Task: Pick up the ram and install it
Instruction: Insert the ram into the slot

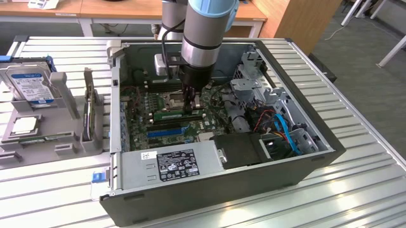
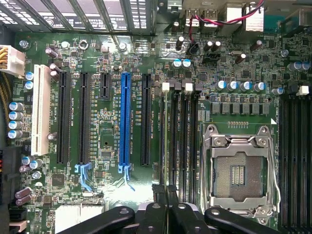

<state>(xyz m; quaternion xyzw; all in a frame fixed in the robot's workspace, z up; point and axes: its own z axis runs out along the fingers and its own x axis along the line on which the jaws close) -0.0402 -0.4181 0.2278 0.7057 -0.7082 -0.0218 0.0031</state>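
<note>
- A dark grey open computer case (image 1: 209,194) lies on its side on a slatted metal table (image 1: 355,190). Inside are one green motherboard (image 1: 142,107), one silver power supply (image 1: 168,164) with labels at the near wall, and blue cables (image 1: 288,135) at the exterior view's right.
- The ram (image 1: 171,115), a long thin green stick, lies along a memory slot on the motherboard. It sits between the empty metal-framed processor socket (image 2: 239,170) and the blue expansion slot (image 2: 125,122).
- The black gripper (image 1: 192,107) points straight down over the ram, toward its end at the exterior view's right. Its fingers (image 2: 159,200) are drawn together, clamped on the stick's top edge.
- The grey-and-blue arm (image 1: 201,42) hides the far middle of the motherboard in the exterior view.
- At the exterior view's left of the case, a grey plastic holder (image 1: 66,145) carries four things:
  - one silver hard drive with a blue-white label (image 1: 28,88), upright at the far end
  - one square silver processor chip (image 1: 24,125), lying flat
  - one thin green strip (image 1: 44,138) in the near groove
  - one board standing on edge (image 1: 89,114)
- In the wrist view, four memory slots run side by side next to the socket. The expansion slots number one blue, one white (image 2: 40,114) and four black, one of them short.
</note>
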